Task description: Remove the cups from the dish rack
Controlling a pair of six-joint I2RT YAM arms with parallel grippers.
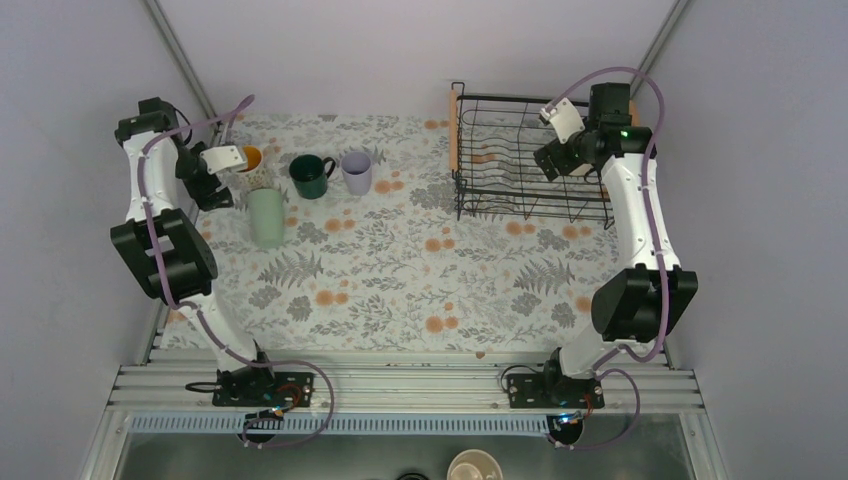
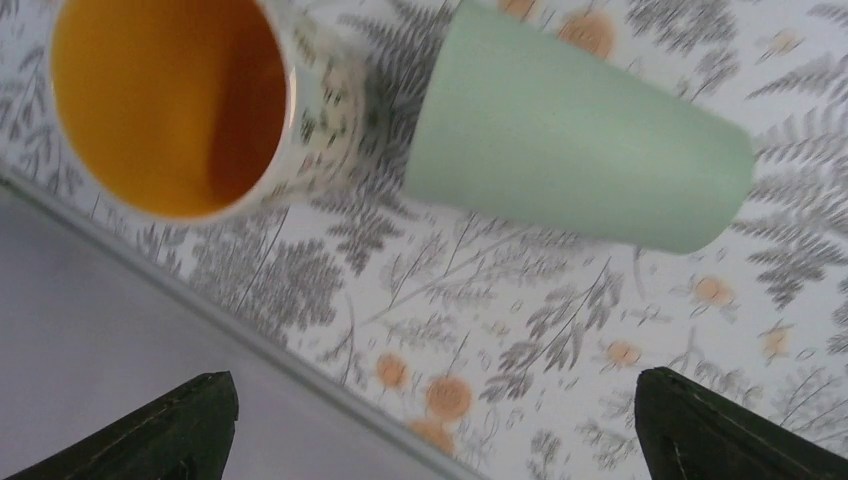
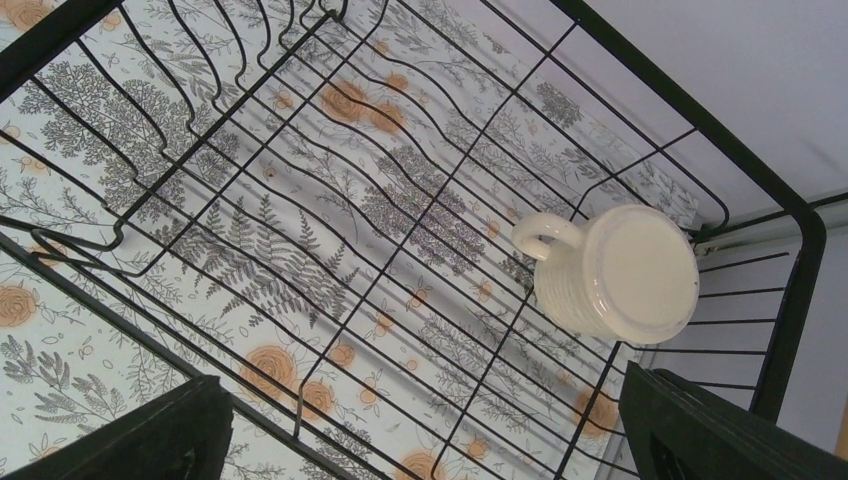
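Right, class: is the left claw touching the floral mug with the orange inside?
Apart. The left wrist view shows the left claw open, both fingers well clear of the floral mug, with bare tablecloth between them.

Bright, even, diffuse light; faint soft shadows; slight blur in the close left wrist view.

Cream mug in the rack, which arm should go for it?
Right. Its open gripper hangs over the rack, with the upside-down cream mug close in its wrist view. The left gripper, also open, is across the table by the floral mug and mint cup.
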